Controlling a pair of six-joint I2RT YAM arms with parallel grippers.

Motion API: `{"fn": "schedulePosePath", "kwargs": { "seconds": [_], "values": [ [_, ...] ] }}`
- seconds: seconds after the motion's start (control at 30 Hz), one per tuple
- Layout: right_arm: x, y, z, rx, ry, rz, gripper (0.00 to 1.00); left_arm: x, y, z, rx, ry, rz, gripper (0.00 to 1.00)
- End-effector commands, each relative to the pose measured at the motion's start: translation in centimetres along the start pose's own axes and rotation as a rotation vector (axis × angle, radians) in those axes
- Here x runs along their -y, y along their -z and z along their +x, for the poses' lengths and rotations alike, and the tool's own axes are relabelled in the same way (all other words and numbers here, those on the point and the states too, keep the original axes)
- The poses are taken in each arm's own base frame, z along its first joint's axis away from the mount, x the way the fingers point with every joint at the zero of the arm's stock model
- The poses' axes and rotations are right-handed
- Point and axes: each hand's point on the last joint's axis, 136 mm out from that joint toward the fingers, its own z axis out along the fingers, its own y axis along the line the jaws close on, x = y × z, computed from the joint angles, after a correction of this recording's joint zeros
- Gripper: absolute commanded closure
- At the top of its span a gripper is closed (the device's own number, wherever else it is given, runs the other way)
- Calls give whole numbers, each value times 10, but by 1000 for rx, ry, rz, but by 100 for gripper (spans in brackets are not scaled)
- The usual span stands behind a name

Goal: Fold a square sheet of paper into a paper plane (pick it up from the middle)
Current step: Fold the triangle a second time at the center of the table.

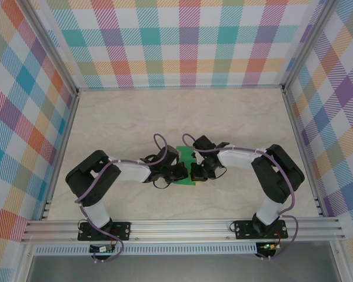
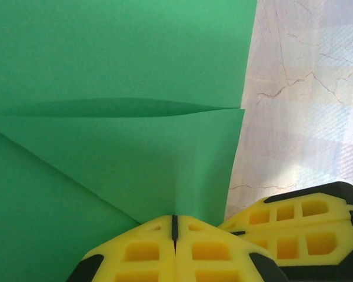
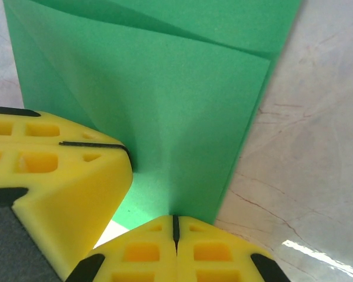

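Note:
The square sheet of paper [image 1: 185, 154] is bright green and lies on the marble table between the two arms. Flaps are folded over on it, and their slanted edges and a raised fold [image 2: 165, 164] show in the left wrist view. A finished paper plane is out of view. My left gripper [image 2: 175, 220] is shut, its yellow tips resting on the paper [image 2: 117, 59] near its right edge. My right gripper [image 3: 175, 220] is also shut, tips down on the paper [image 3: 176, 88]. The two grippers [image 1: 185, 173] [image 1: 194, 172] almost touch, and each one's fingers [image 2: 294, 226] [image 3: 53, 170] show in the other's view.
The pale marble tabletop [image 1: 235, 117] stretches around the paper to plaid walls on three sides. An aluminium rail [image 1: 182, 226] runs along the near edge, where both arm bases are bolted.

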Motion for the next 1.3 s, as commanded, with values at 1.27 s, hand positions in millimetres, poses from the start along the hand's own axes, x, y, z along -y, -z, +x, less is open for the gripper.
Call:
{"fn": "schedulePosePath", "kwargs": {
  "seconds": [1.27],
  "values": [
    [58,-22,52,-152,-88,191,95,-56,11,-33,50,-83,-171,99]
  ]
}}
